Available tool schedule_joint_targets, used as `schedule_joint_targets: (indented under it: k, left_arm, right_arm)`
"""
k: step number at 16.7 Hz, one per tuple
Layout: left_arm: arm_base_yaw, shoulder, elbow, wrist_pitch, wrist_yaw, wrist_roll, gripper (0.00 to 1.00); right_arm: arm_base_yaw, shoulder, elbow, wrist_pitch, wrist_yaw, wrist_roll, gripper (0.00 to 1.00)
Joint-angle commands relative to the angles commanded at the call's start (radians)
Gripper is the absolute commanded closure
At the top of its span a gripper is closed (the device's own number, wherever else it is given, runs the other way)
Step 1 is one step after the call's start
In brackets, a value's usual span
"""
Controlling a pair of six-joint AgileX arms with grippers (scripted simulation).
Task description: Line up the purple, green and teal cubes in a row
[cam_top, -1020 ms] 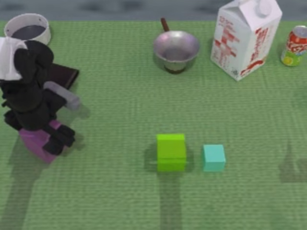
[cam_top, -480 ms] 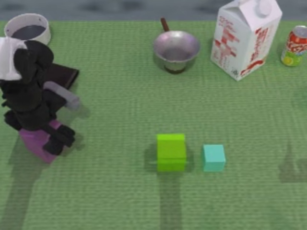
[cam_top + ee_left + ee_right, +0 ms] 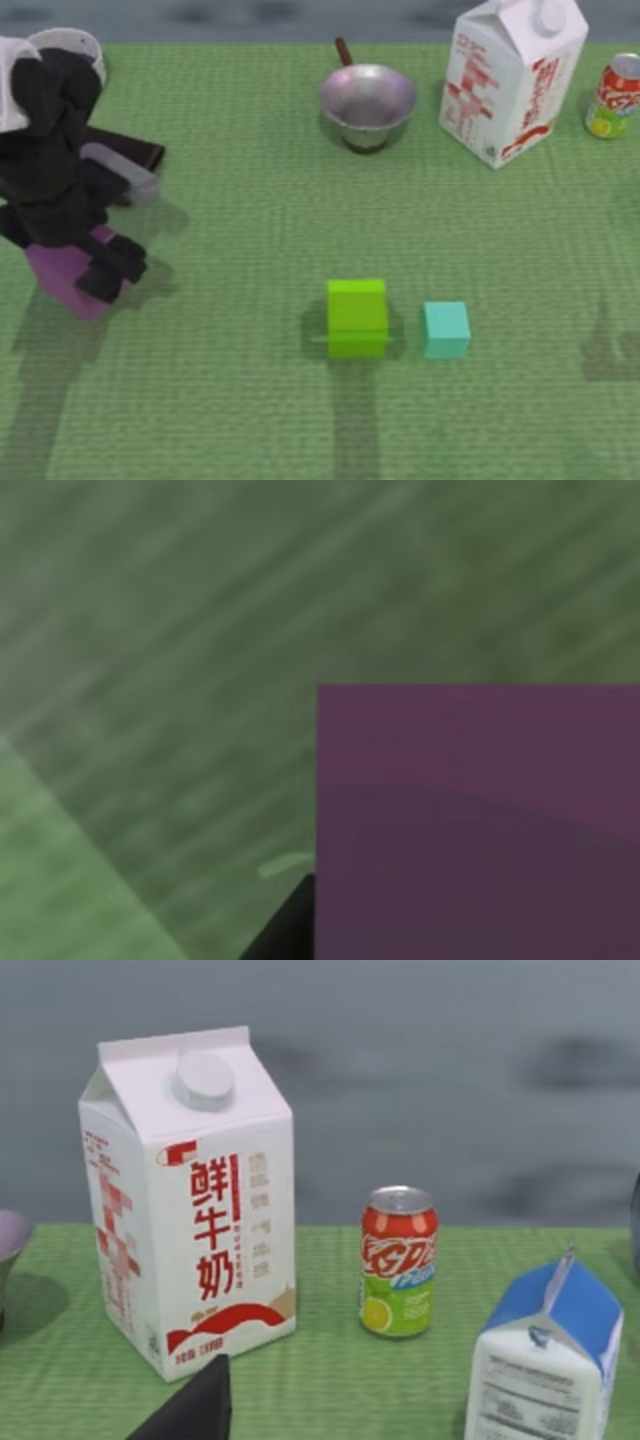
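Observation:
My left gripper (image 3: 82, 264) at the table's left side is shut on the purple cube (image 3: 60, 280), which it holds tilted, seemingly a little above the cloth. In the left wrist view the purple cube (image 3: 480, 820) fills the lower part, with one dark finger (image 3: 285, 930) against its side. The green cube (image 3: 357, 317) sits near the table's middle, and the smaller teal cube (image 3: 446, 329) lies just to its right with a small gap. My right gripper (image 3: 420, 1432) is outside the top view; only one dark finger (image 3: 195, 1410) shows, set wide, nothing held.
A flat dark wallet (image 3: 135, 155) and a white bowl (image 3: 75, 45) lie behind my left arm. At the back stand a metal pan (image 3: 367, 100), a red-and-white milk carton (image 3: 510, 75) and a soda can (image 3: 615, 97). A blue-topped carton (image 3: 545, 1360) stands near my right gripper.
My left arm has moved toward the table's back left, carrying the purple cube with it. The green and teal cubes have not moved.

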Motion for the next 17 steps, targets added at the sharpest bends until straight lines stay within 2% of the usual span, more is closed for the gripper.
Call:
schedule_joint_targets:
  k: [4,11,14,17]
  left_arm:
    - [0.011,-0.052,0.058,-0.105,0.001,-0.005,1.0]
    - [-0.012,-0.045,0.067,-0.109,0.0,-0.039,1.0]
    - [-0.074,-0.029,0.093,-0.128,-0.002,-0.17,1.0]
    - [-0.167,-0.01,0.125,-0.155,-0.004,-0.391,1.0]
  right_arm:
    - [0.0,0.0,0.0,0.0,0.0,0.0,0.0]
    - [0.0,0.0,0.0,0.0,0.0,0.0,0.0]
    - [0.0,0.0,0.0,0.0,0.0,0.0,0.0]
    - [0.0,0.0,0.0,0.0,0.0,0.0,0.0]
